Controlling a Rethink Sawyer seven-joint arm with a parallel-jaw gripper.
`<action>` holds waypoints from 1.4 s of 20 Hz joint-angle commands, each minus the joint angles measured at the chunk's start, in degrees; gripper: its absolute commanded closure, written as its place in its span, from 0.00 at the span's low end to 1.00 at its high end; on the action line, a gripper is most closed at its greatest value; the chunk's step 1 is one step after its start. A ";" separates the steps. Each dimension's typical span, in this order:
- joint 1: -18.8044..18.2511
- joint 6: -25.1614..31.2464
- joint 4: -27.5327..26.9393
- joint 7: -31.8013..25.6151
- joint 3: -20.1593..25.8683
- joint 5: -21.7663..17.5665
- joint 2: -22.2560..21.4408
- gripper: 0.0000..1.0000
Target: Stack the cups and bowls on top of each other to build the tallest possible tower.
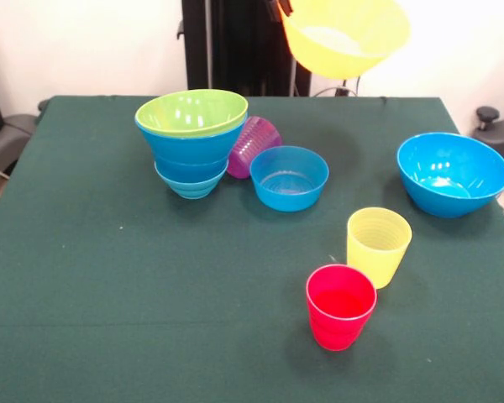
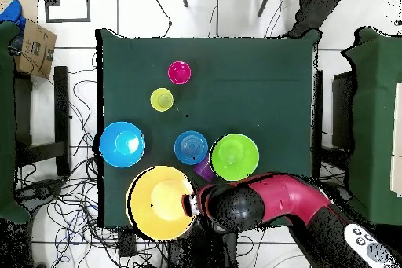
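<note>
Partly built, the tower stood at ten o'clock, green bowl uppermost. The gripper held the big yellow bowl aloft by its rim; two blue bowls and three cups remained loose.

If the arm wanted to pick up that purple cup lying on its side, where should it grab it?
Probably from above, across its ribbed sides. The purple cup lies tipped, ribbed side toward the camera, wedged between the tower and the small blue bowl. Both flanks are crowded, so pinching the upper rim edge from above seems safest.
</note>
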 commanded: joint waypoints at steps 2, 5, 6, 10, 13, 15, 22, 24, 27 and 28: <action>-2.47 8.27 -1.12 -12.78 4.83 -0.95 4.78 1.00; -3.97 9.87 -1.72 -13.70 5.63 -1.36 5.52 1.00; -4.56 10.49 -1.88 -14.00 6.00 -1.37 5.69 1.00; -6.74 12.96 -2.91 -15.21 6.95 -1.97 6.61 1.00; -8.63 15.79 -4.53 -16.94 7.54 -2.77 7.13 1.00; -9.88 17.85 -5.75 -18.35 7.89 -3.31 7.40 1.00; -12.79 22.82 -9.91 -22.32 7.80 -6.48 10.26 1.00; -13.04 23.49 -10.66 -22.60 7.75 -7.11 11.05 1.00; -13.57 24.56 -11.74 -23.14 7.92 -7.91 11.91 1.00; -14.06 24.87 -11.78 -23.37 8.12 -8.16 12.05 1.00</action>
